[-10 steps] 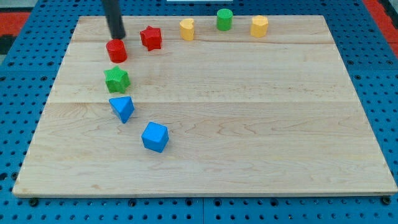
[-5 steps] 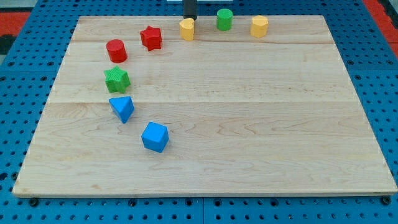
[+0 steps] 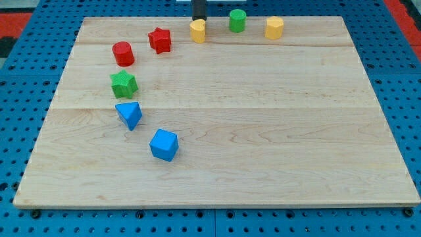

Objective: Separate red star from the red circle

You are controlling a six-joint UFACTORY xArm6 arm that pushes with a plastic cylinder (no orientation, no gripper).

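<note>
My tip (image 3: 198, 19) has shifted right, just behind the yellow block (image 3: 197, 31).

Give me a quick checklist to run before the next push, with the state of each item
1. My tip in view: ok, at the view's top edge, just above the yellow block.
2. Tip beside the red star: not ok, it sits off to the star's right, nearer the yellow block.
3. Red star apart from the red circle: cannot tell if enough; a small gap shows.
4. Room to push the star rightward: not ok, the yellow block is close on that side.
5. Green star out of the way: ok, it lies below the red circle.
</note>
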